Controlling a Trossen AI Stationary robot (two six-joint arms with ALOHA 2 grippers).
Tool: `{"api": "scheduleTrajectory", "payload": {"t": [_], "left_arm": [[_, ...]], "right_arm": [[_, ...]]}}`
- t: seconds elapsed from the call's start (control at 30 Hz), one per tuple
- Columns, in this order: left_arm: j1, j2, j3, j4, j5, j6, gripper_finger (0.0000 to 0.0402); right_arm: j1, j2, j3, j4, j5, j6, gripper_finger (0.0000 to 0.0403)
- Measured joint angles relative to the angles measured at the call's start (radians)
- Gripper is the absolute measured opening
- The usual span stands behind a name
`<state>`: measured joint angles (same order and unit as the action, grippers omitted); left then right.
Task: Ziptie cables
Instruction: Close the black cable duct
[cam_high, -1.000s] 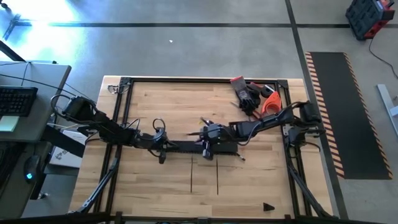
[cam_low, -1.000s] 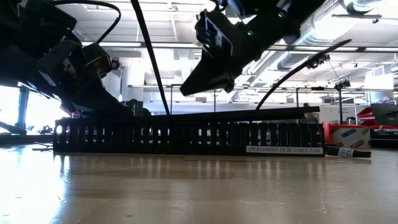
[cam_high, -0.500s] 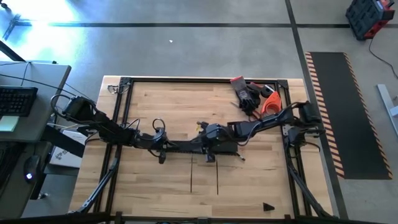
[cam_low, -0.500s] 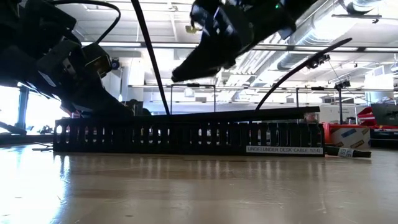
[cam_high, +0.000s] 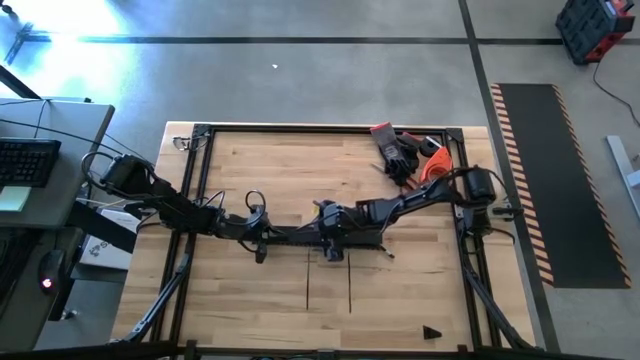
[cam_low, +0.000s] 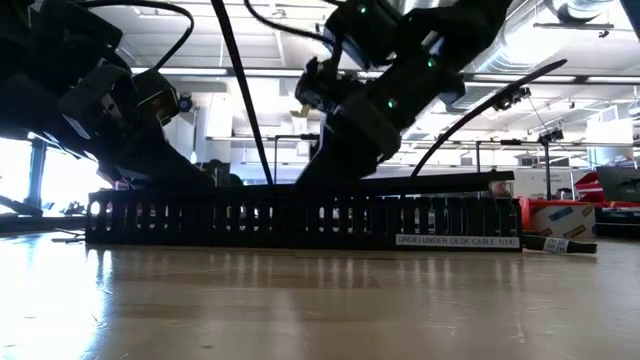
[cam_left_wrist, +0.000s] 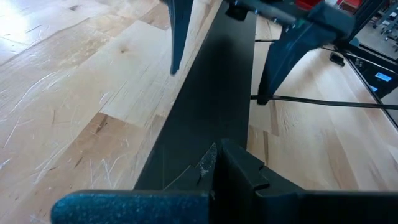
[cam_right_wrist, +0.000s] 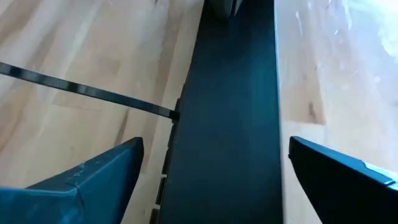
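Observation:
A black slotted duct (cam_low: 300, 220) lies across the table's middle, with a flat black strip (cam_right_wrist: 230, 93) resting along its top. My left gripper (cam_high: 262, 238) is shut at the strip's left end. My right gripper (cam_right_wrist: 216, 143) is open just above the strip's middle, one finger over each long edge, touching nothing. A thin black ziptie (cam_right_wrist: 87, 92) sticks out sideways from the duct's side. The cables are hidden. My left gripper has its shut fingers (cam_left_wrist: 236, 177) on the strip's left end (cam_left_wrist: 199, 143), coming slanting down from the table's left and lying along the strip. The fingers themselves hide whether they pinch the end or press on it. The strip lies on the duct.
Red-and-black gloves (cam_high: 395, 150) and an orange thing (cam_high: 432, 165) lie at the far right corner. A small black piece (cam_high: 432, 332) sits near the front edge. Black frame rails (cam_high: 200, 200) run along the table's sides. Bare wood lies in front of the duct.
My right gripper has gone down, from above the duct to just over the strip, tipping more steeply downward. Its fingers have opened wide. The duct, the strip and my left gripper have kept still.

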<state>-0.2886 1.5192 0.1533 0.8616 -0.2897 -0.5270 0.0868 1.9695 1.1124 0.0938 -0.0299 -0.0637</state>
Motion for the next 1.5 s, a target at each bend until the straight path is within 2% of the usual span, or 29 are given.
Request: {"api": "scheduleTrajectory", "payload": {"t": [0.43,0.7,0.93,1.1,1.2,1.37,1.5], "left_arm": [[0.0,0.001,-0.001,0.009,0.0,-0.002,0.0],[0.0,0.002,-0.003,0.02,-0.001,0.001,0.0],[0.0,-0.029,-0.012,0.13,0.027,0.075,0.0],[0.009,-0.063,0.022,0.149,0.033,0.121,0.0],[0.029,-0.052,0.087,0.11,0.077,0.158,0.0],[0.072,0.021,0.21,-0.075,0.141,0.208,0.0],[0.107,0.106,0.268,-0.11,0.212,0.224,0.0]], "right_arm": [[0.0,0.046,0.0,0.073,0.004,0.067,0.0302],[-0.001,0.046,0.0,0.067,0.008,0.076,0.0205],[0.001,0.046,0.0,0.068,-0.007,0.085,0.0205],[0.001,0.046,0.0,0.066,-0.008,0.086,0.0229],[0.001,0.046,0.0,0.065,-0.008,0.088,0.0222],[0.001,0.046,0.0,0.068,-0.007,0.088,0.0206],[0.001,0.046,0.0,0.067,-0.007,0.089,0.0212]]}}
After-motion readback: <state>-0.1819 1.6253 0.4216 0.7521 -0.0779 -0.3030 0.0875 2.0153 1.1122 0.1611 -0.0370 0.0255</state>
